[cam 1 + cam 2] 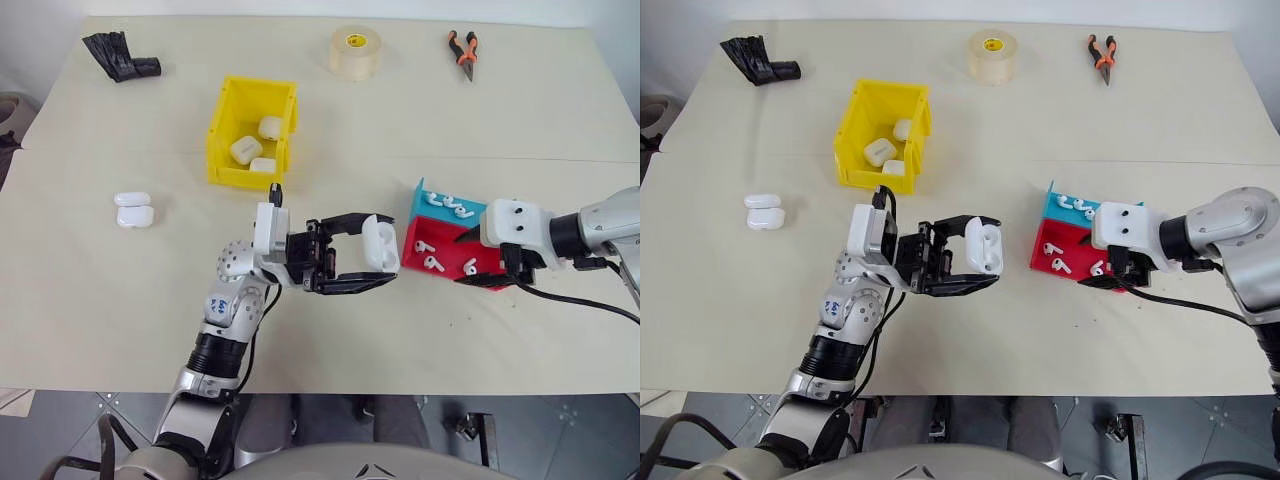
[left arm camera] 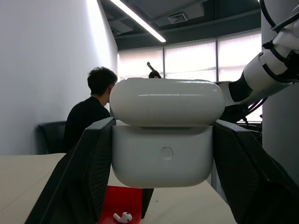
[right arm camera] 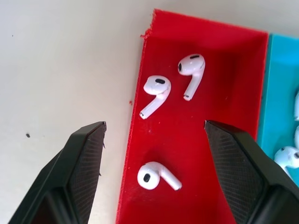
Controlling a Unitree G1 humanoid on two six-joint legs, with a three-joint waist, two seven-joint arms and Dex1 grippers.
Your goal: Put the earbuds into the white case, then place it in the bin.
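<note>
Cream-coloured desk (image 1: 120,320) fills the head views, with a roll of tape (image 1: 355,52) and pliers (image 1: 463,52) along the upper edge. At frame centre, the left pincer (image 1: 378,265) is clamped on the white case (image 1: 379,246), whose lid appears open in the head views. The yellow bin (image 1: 222,140), upper left of centre, contains three more cases. At right, the right pincer (image 3: 154,135) hangs with fingers spread wide and empty above the red tray (image 3: 224,93), where three earbuds (image 3: 155,91) lie; a teal tray (image 1: 470,212) adjoins it.
</note>
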